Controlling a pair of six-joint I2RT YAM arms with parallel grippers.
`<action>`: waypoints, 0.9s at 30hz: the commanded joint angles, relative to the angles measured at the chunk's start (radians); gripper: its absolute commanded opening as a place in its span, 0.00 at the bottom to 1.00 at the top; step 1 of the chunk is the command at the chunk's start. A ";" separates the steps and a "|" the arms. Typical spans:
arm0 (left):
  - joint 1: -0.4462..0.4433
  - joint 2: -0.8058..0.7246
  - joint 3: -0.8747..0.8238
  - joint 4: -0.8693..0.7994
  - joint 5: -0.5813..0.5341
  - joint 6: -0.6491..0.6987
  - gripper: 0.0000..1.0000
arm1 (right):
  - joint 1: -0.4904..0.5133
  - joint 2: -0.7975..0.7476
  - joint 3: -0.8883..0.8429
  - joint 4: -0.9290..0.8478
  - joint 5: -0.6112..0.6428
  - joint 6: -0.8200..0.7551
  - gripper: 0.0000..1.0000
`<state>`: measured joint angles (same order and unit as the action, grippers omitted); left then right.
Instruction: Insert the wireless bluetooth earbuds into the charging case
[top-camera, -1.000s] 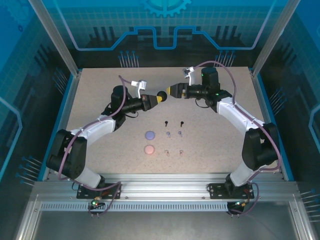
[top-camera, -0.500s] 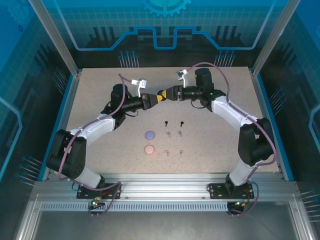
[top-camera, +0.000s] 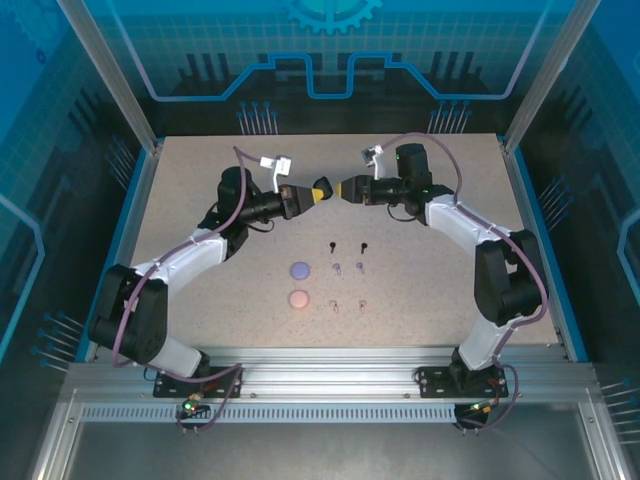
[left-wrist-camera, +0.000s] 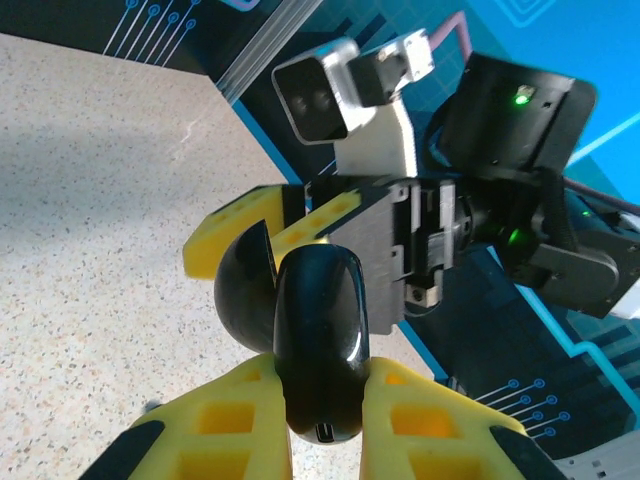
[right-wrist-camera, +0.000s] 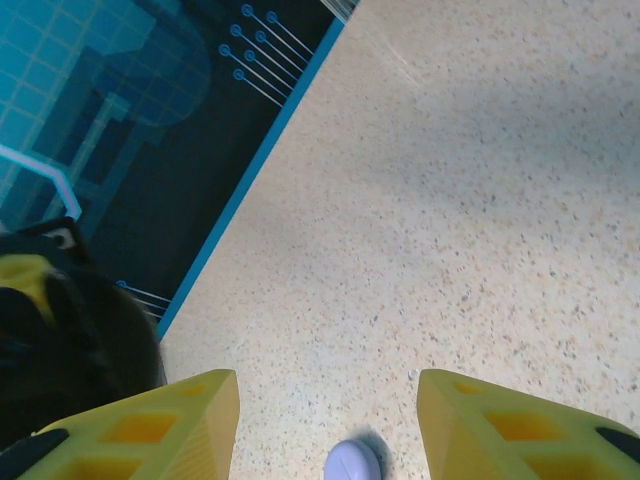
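One black case (left-wrist-camera: 320, 300) edge-on, pinched in left hand (left-wrist-camera: 322, 385)

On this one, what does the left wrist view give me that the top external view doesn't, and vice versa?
Left wrist adds: the black charging case seen close, pinched edge-on in the left gripper, a small port at its lower end, the right gripper open just behind it.
Top external adds: the lavender case, the pink case, and the black earbuds, lavender earbuds and beige earbuds lying in pairs beside them.
Shared: both grippers meeting at that case above the speckled table.
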<state>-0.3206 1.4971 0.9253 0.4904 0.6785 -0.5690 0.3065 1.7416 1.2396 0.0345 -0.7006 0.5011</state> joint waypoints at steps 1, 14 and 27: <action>0.000 -0.021 0.017 0.037 0.029 0.014 0.00 | -0.022 -0.020 -0.017 0.011 -0.010 0.015 0.51; 0.000 -0.005 0.023 0.052 0.096 -0.001 0.00 | -0.035 -0.132 -0.048 0.017 -0.170 -0.019 0.48; -0.001 -0.005 0.021 0.097 0.106 -0.037 0.00 | 0.009 -0.084 0.009 0.016 -0.158 -0.009 0.43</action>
<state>-0.3206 1.4967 0.9253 0.5453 0.7551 -0.5957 0.3004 1.6318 1.2121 0.0448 -0.8459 0.4965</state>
